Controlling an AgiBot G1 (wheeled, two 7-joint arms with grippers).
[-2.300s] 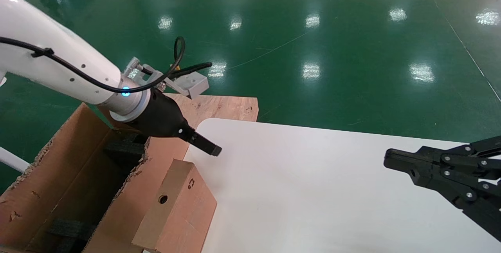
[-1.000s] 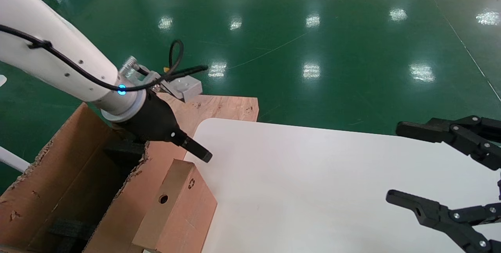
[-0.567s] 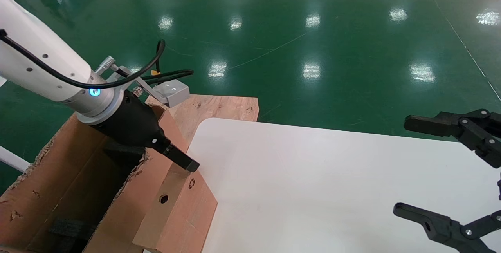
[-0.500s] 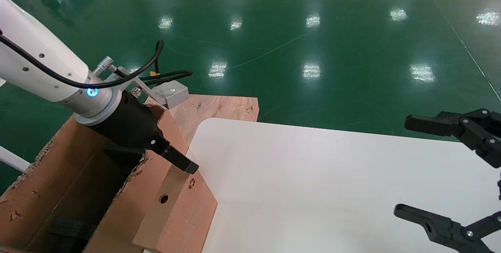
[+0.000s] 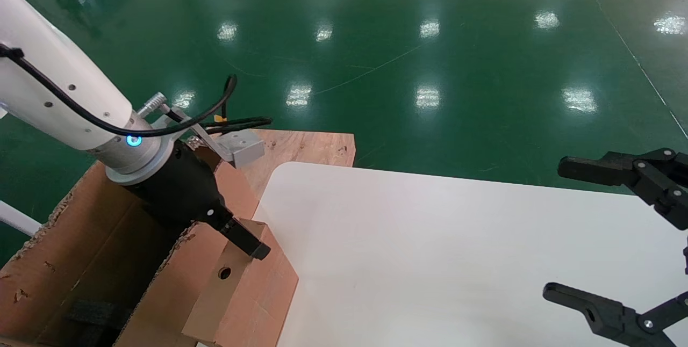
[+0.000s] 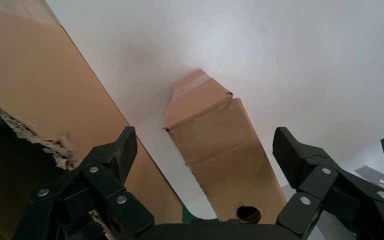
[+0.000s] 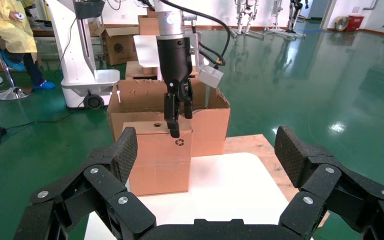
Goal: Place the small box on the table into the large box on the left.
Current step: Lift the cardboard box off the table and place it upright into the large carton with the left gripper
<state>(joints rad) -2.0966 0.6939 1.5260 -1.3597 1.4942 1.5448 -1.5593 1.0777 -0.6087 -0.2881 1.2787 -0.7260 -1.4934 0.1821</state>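
Note:
The small box [image 5: 244, 296] stands on the white table [image 5: 430, 250] at its left edge, against the large box [image 5: 80, 261]; its round hole faces up. My left gripper [image 5: 251, 247] is open just above the small box's far top end. In the left wrist view the small box [image 6: 220, 150] lies between the spread fingers of the left gripper [image 6: 205, 145], apart from both. My right gripper [image 5: 559, 229] is open and empty over the table's right side. The right wrist view shows the small box [image 7: 157, 160], the left gripper [image 7: 179, 117] and the large box [image 7: 210, 117].
A light plywood board [image 5: 306, 145] lies behind the table's rounded corner. Shiny green floor surrounds the table. In the right wrist view a white robot base [image 7: 82, 75], more cartons and a person in yellow [image 7: 7, 30] stand beyond the large box.
My left gripper has moved left from over the table corner to just above the small box. My right gripper has opened wide.

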